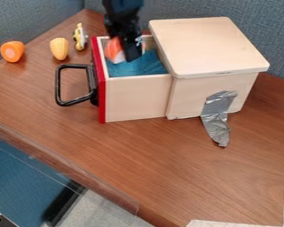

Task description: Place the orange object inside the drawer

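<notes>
The black gripper (128,49) hangs down into the open top of the drawer (136,99), near its red front panel. It is shut on an orange object (113,50) with white on it, partly hidden behind the near finger. The object is at about the height of the drawer's rim, above the blue lining. The drawer is pulled out to the left from the light wooden box, with its black handle pointing left.
Left of the drawer lie an orange carrot piece (12,51), a yellow corn toy (59,48) and a small yellow-and-white toy (80,37). The box lid (207,44) stands to the right, with silver tape (216,116) at its front.
</notes>
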`<control>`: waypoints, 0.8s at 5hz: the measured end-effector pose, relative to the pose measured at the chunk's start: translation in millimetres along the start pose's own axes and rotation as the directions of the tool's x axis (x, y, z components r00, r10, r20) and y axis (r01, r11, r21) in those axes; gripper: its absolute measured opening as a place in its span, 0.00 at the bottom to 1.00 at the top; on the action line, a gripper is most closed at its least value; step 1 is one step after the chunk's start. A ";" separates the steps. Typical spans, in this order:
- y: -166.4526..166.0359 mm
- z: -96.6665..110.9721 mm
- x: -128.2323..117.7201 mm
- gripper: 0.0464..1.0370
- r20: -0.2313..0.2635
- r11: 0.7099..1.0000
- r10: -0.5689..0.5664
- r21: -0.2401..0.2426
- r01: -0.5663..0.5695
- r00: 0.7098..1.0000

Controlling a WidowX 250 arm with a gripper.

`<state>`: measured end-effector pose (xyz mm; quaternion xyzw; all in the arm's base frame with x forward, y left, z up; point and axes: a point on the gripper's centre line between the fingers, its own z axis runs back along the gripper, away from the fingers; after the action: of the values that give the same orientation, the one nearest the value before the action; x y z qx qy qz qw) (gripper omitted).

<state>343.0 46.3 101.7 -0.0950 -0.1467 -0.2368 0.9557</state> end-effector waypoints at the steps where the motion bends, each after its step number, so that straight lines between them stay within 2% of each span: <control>1: 3.9 -1.7 -3.9 0.61 -0.021 0.999 0.019 0.032 -0.019 1.000; 2: 4.0 -4.4 -9.0 0.91 -0.047 0.999 0.021 0.043 -0.019 0.999; 3: 1.8 -5.8 -9.7 0.97 -0.048 0.999 0.008 0.033 -0.007 0.999; 4: 0.3 5.3 -10.8 0.97 -0.029 0.999 0.003 0.034 -0.002 1.000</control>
<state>332.8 52.4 103.2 -0.0754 -0.1367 -0.2347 0.9595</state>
